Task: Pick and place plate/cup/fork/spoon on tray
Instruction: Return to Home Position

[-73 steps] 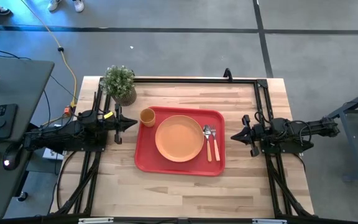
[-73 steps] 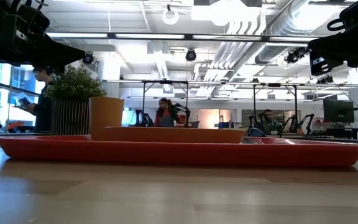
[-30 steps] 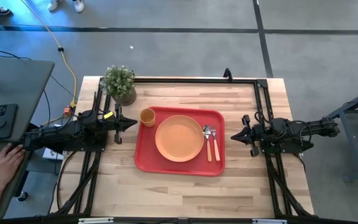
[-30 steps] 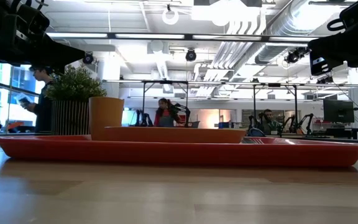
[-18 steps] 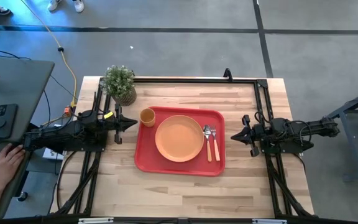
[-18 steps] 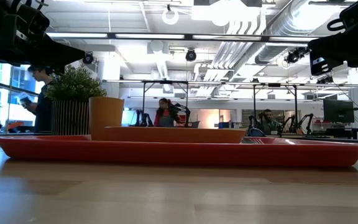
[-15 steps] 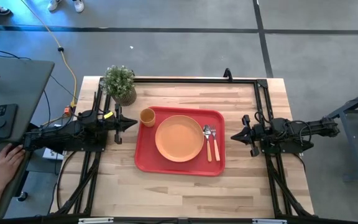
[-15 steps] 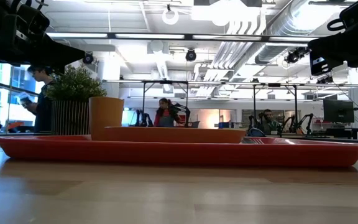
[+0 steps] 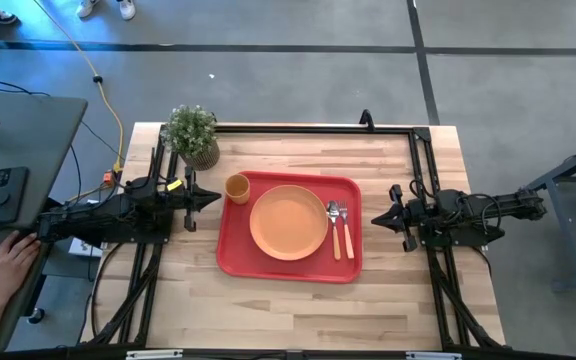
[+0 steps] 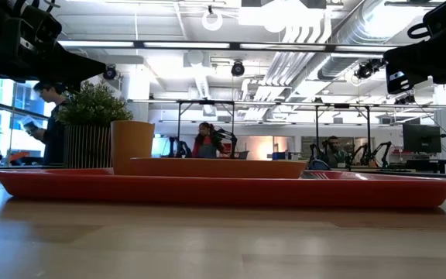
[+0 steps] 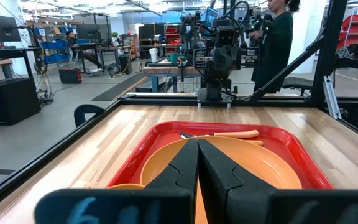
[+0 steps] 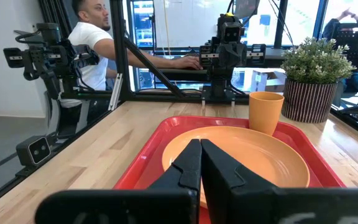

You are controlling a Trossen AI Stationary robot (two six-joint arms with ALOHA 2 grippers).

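The red tray (image 9: 233, 255) lies in the middle of the table. On it rest the orange plate (image 9: 288, 222), the small orange cup (image 9: 237, 187) at its far left corner, and the fork (image 9: 334, 228) and spoon (image 9: 346, 230) side by side right of the plate. My left gripper (image 9: 216, 199) is shut and empty, held above the table just left of the tray. My right gripper (image 9: 375, 217) is shut and empty, just right of the tray. Both wrist views show shut fingers (image 11: 197, 163) (image 12: 201, 163) over the plate.
A potted green plant (image 9: 193, 133) stands at the far left corner. A black frame (image 9: 313, 128) runs along the far edge and both sides. A person's hand (image 9: 6, 268) shows at a desk left of the table. Bare wood lies along the near edge.
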